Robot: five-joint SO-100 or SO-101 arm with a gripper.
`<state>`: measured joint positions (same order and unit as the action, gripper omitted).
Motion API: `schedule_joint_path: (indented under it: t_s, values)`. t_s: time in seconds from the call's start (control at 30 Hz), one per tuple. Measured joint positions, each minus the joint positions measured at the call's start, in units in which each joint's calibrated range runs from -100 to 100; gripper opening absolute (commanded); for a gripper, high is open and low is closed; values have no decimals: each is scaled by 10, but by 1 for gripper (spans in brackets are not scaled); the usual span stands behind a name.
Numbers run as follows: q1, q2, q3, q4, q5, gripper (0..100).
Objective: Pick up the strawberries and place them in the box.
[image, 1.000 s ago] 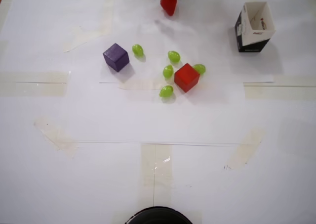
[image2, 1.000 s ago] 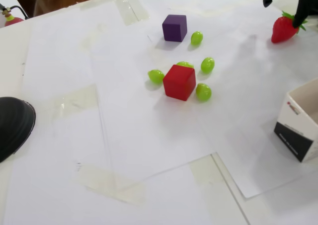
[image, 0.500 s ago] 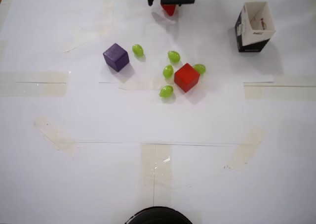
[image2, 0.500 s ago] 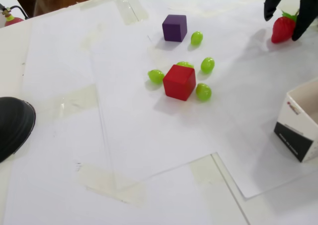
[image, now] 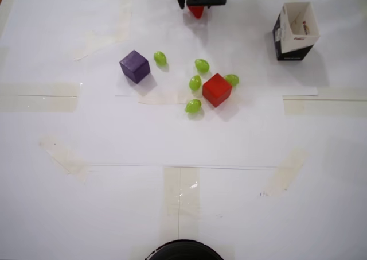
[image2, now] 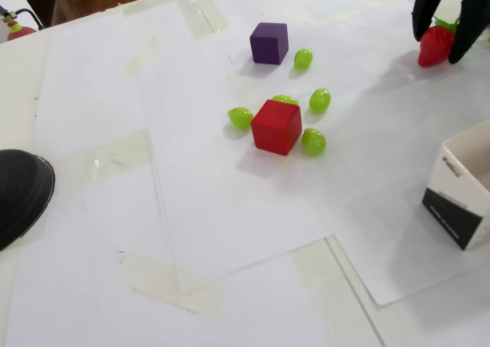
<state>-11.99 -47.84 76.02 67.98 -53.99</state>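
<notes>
At the table's (image2: 230,232) far edge we find the black fingers (image2: 419,18) spread, straddling the small red toy strawberry (image2: 435,47) resting between them, not yet clenched.

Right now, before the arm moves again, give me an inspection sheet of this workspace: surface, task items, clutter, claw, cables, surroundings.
Surface: white paper sheets taped over the table, tape patches showing.
Job's things: one red toy strawberry with green top at the far edge, on the paper; open black-and-white paper carton standing apart from it, no strawberry visible inside.
Clutter: purple cube; red cube; five green grapes, four clustered around the red cube, one beside the purple cube.
Claw: black claw straddling the strawberry, fingers on either side; contact cannot be told.
Cables: nothing seen on the paper.
Surroundings: dark rounded object at the table edge; wooden floor beyond.
</notes>
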Motion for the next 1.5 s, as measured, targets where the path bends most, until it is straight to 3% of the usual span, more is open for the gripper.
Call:
schedule_joint_path:
  t_s: [0.63, 0.83, 1.1, 1.5]
  values:
    - [0, 5, 2, -2, 6, 14]
    - [0, 5, 2, 6, 9, 24]
    - [0, 5, -33, 130, -1, 26]
    - [-10, -1, -20, 81, -2, 29]
